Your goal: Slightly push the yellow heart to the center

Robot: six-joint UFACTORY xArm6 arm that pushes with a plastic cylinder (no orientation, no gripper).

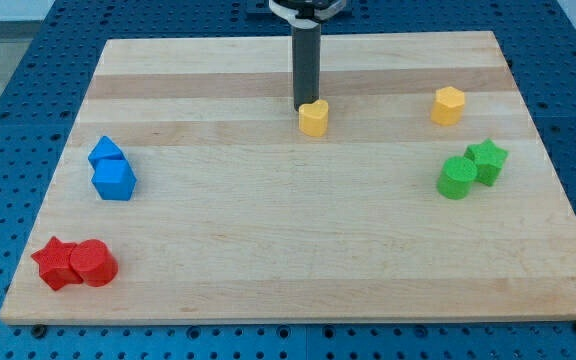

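My tip (305,107) sits at the top edge of the small yellow heart-shaped block (314,118), touching or just short of it, can't tell which. No jaws on this rig, just a straight dark rod, nothing grasped. Heart is in the upper middle of the pale wooden board (288,240), above centre. Yellow hexagonal block (448,105) at upper right. Green cylinder (457,177) touching green star (487,160) at right. Two blue blocks (107,152) (114,180) touching at left. Red star (56,263) against red cylinder (93,264) at lower left.
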